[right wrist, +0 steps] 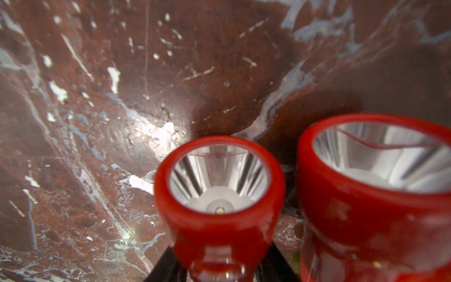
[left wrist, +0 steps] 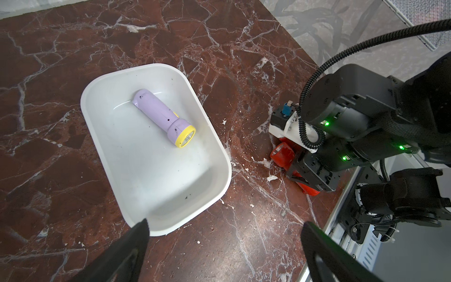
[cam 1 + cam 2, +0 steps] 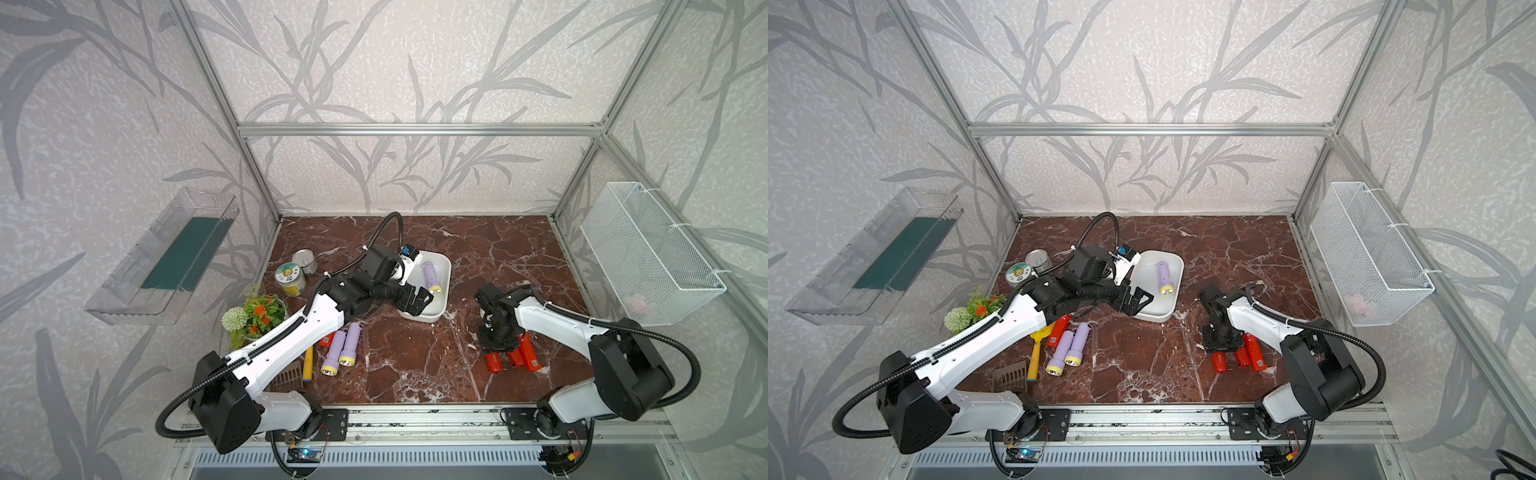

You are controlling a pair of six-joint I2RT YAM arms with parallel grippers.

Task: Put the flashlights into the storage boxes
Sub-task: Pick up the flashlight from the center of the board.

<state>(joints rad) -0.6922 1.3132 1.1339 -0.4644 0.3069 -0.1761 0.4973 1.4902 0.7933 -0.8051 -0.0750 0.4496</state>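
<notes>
- One marble table (image 3: 415,374) is spread under everything.
- A white tub (image 2: 97,136) is set near its middle, and one lavender flashlight (image 2: 163,117) is laid inside.
- The left gripper (image 2: 224,246) is held wide apart and empty above the tub's edge.
- The right gripper (image 1: 218,268) is closing on a red flashlight (image 1: 219,195), with another red one (image 1: 375,195) just beside it.
- Two lavender flashlights (image 3: 334,353) are laid side by side on the table, well apart from the tub.
</notes>
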